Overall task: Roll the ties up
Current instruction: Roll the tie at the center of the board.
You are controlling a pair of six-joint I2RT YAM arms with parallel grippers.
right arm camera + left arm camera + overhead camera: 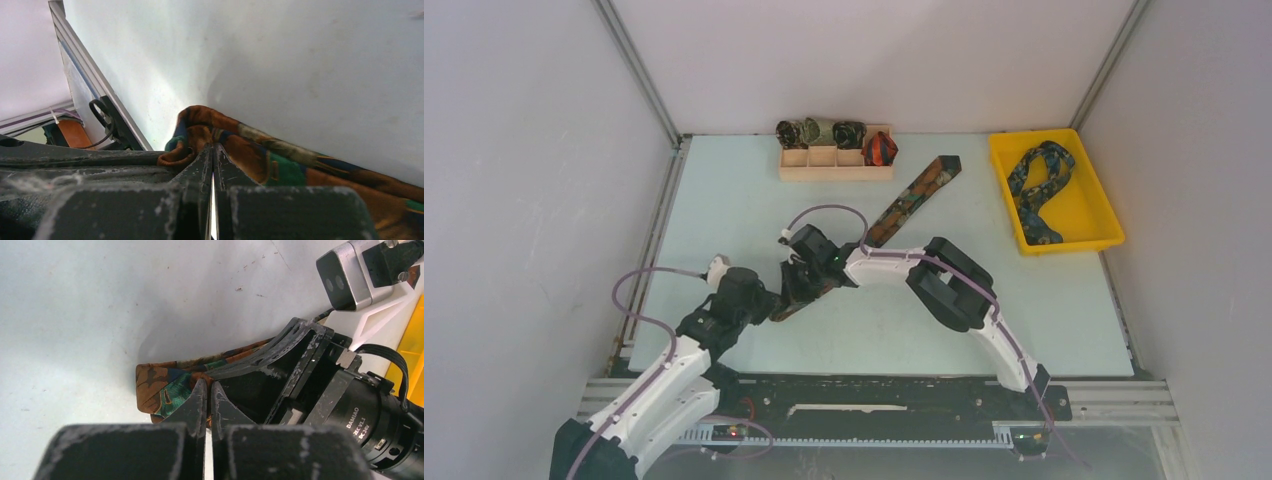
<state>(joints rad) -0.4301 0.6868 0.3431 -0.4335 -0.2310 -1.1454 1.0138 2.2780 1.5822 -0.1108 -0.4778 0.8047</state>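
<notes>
both arms reach in to the near-left middle of the pale table (pixel 724 200), where their grippers meet over the near end of the brown-orange-green tie (pixel 914 200). the tie lies flat in a diagonal strip running away to the far right, its wide end close to the wooden box (pixel 836 172). the left gripper (pixel 207 390) has its jaws pressed together, tips on the folded end of the tie. the right gripper (pixel 213 150) is closed too, with cloth bunched up against its tips. i cannot tell whether either one has fabric pinched inside. the box at the far edge holds three rolled ties (pixel 821 131) and a red-orange and black tie (pixel 880 149) at its right end. the navy and teal tie (pixel 1034 185) lies loose in the yellow tray (pixel 1094 205) at the far right.
</notes>
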